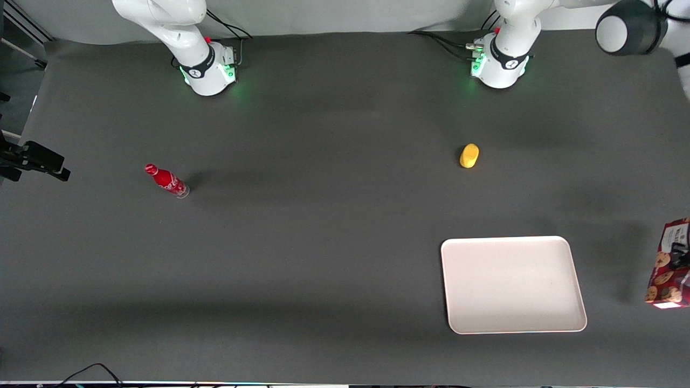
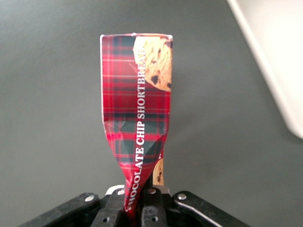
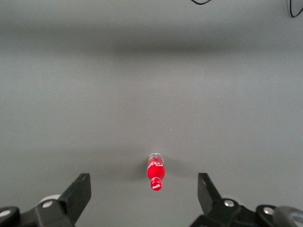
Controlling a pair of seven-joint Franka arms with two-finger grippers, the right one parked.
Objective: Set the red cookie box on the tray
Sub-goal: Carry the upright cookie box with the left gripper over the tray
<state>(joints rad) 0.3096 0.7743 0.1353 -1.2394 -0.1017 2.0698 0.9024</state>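
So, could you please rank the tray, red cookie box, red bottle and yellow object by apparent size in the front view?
1. Tray.
2. Red cookie box, cut off by the frame edge, pinched in the gripper.
3. Red bottle.
4. Yellow object, far from the bottle.

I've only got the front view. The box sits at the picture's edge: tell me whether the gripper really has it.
Observer: Yes. In the left wrist view the gripper is shut on the red cookie box, and the carton is crushed narrow where the fingers pinch it.
Operator: Report how near the tray is.
Observer: The same view shows the tray rim close beside the box, with bare table under the box.
Operator: Check the parked side.
Observer: The right wrist view shows the red bottle lying alone on the table.
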